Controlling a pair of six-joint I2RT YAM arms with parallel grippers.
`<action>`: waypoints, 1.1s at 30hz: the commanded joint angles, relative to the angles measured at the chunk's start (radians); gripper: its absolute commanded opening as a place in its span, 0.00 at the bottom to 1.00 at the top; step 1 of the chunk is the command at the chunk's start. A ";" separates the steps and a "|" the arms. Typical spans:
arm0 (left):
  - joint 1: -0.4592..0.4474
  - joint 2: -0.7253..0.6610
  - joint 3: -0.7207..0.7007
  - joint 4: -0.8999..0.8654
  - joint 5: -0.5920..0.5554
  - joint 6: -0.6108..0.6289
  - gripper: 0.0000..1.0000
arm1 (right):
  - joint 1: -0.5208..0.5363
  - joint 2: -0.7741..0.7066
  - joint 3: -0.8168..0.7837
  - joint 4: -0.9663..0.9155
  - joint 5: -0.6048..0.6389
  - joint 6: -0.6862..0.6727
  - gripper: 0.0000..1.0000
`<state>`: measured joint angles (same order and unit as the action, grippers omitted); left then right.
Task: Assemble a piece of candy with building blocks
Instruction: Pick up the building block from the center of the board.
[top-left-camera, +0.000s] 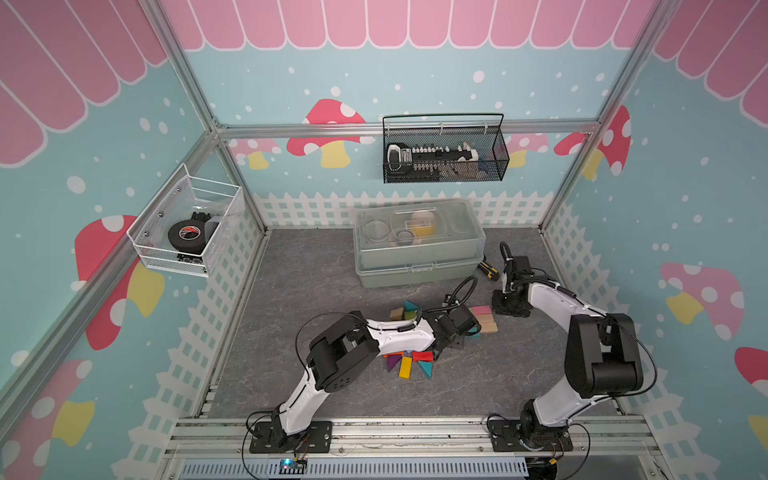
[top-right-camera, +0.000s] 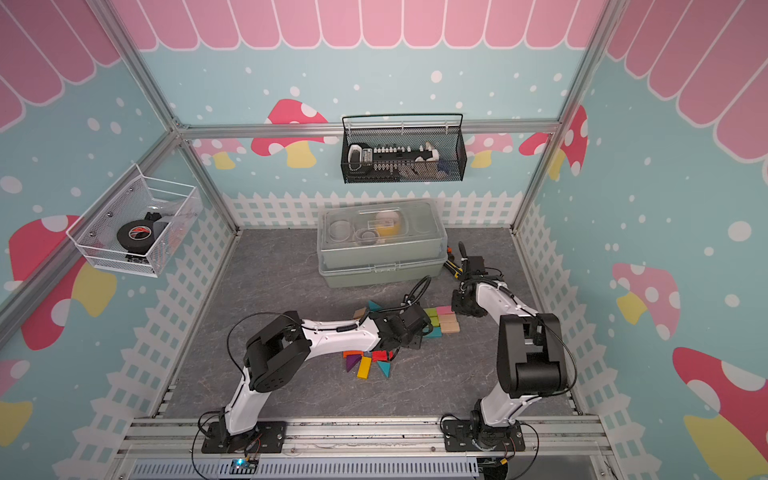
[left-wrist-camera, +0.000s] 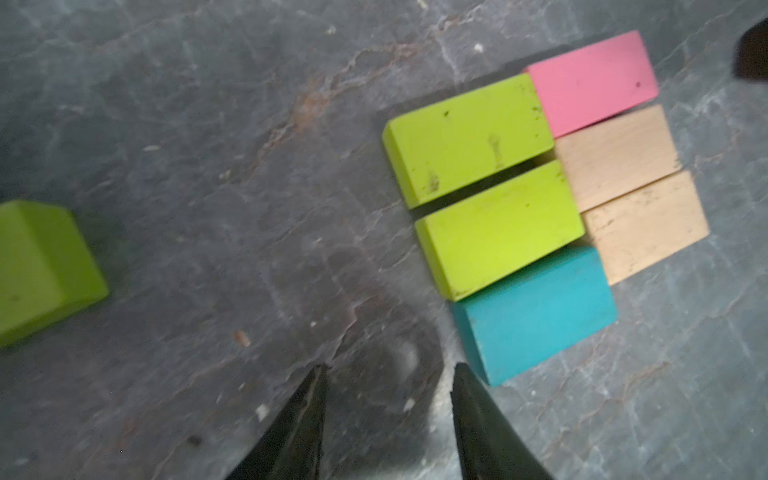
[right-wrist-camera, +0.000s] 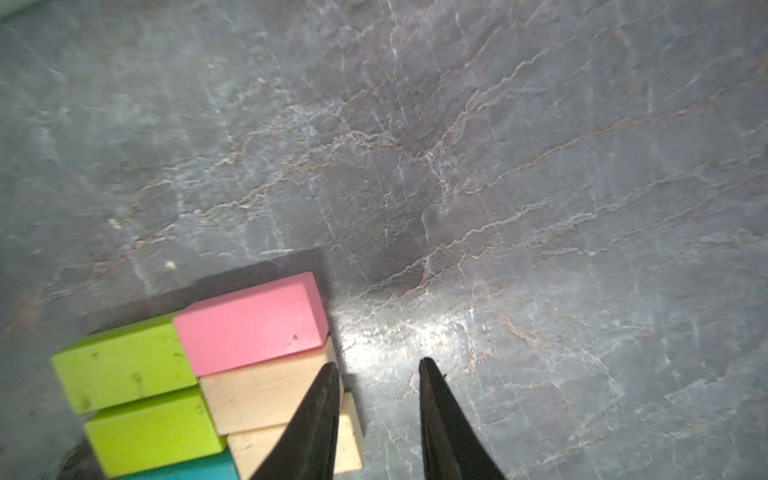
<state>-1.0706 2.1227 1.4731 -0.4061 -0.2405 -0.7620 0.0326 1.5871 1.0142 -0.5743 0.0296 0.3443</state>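
Note:
Six building blocks lie flat in a tight two-by-three patch: a pink bar (left-wrist-camera: 592, 83), two tan bars (left-wrist-camera: 615, 156), two green bars (left-wrist-camera: 469, 139) and a teal bar (left-wrist-camera: 536, 311). My left gripper (left-wrist-camera: 388, 372) is open over bare floor, one finger just beside the teal bar's corner, nothing between the jaws. My right gripper (right-wrist-camera: 378, 365) is open at the patch's other side, one finger over the tan bars' (right-wrist-camera: 257, 390) ends, holding nothing. Both top views show the patch (top-left-camera: 484, 320) between the two wrists. A loose green block (left-wrist-camera: 41, 270) lies apart.
More loose blocks (top-left-camera: 409, 361) in red, yellow, purple, orange and teal lie in front of the left arm, and others (top-left-camera: 405, 311) behind it. A lidded clear plastic box (top-left-camera: 417, 245) stands at the back, a screwdriver (top-left-camera: 488, 270) beside it. Wire baskets (top-left-camera: 444, 153) hang on the walls.

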 joint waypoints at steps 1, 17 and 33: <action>-0.005 -0.137 -0.053 -0.057 -0.053 0.013 0.51 | -0.003 -0.102 -0.028 -0.030 -0.064 0.022 0.37; 0.269 -0.957 -0.438 -0.330 -0.121 0.147 0.58 | 0.412 -0.082 0.052 0.116 -0.290 -0.205 0.50; 0.367 -1.361 -0.528 -0.593 -0.171 0.275 0.72 | 0.602 0.334 0.449 -0.067 -0.203 -0.539 0.58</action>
<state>-0.7090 0.7956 0.9810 -0.9352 -0.3714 -0.5289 0.6254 1.8786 1.4147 -0.5701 -0.1890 -0.1009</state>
